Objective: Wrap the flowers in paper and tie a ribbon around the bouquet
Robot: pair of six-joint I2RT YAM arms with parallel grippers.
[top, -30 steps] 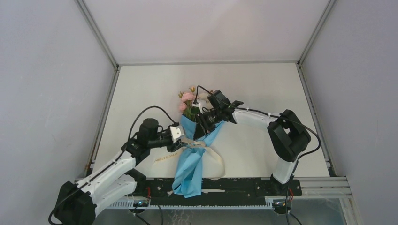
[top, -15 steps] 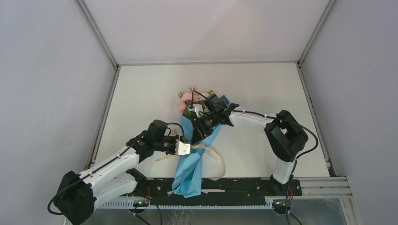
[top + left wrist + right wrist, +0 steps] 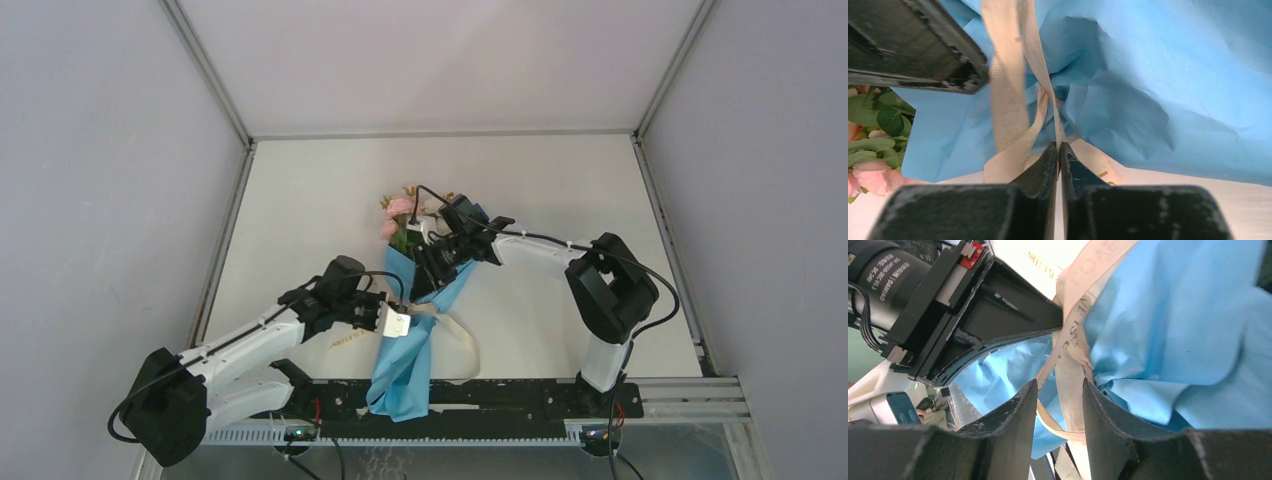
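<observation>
- The bouquet [image 3: 405, 348] lay on the white table [image 3: 320, 190] between the 2 arms. The narrow end of its cone reached the near edge, and the flowers [image 3: 400, 212] poked out at the far end.
- The blue paper [image 3: 1158, 75] was bunched in tight at the cone's waist, and that was where the ribbon [image 3: 458, 330] crossed it.
- 1 loose loop of ribbon trailed onto the table on the right side of the cone.
- The left gripper [image 3: 1058, 147] was down at that waist. Its jaws were pressed almost together, pinching 1 strand of ribbon right at the tips (only a hairline gap showed).
- The right gripper [image 3: 1060, 390] sat just beyond, on the flower side. Its jaws were spread, with a flat strand of ribbon running through the gap against 1 finger.
- I couldn't tell whether that strand was squeezed at all.
- The 2 grippers were very close, their tips nearly meeting where the strands crossed.
- Pink roses and green leaves showed just beside the paper's edge.
</observation>
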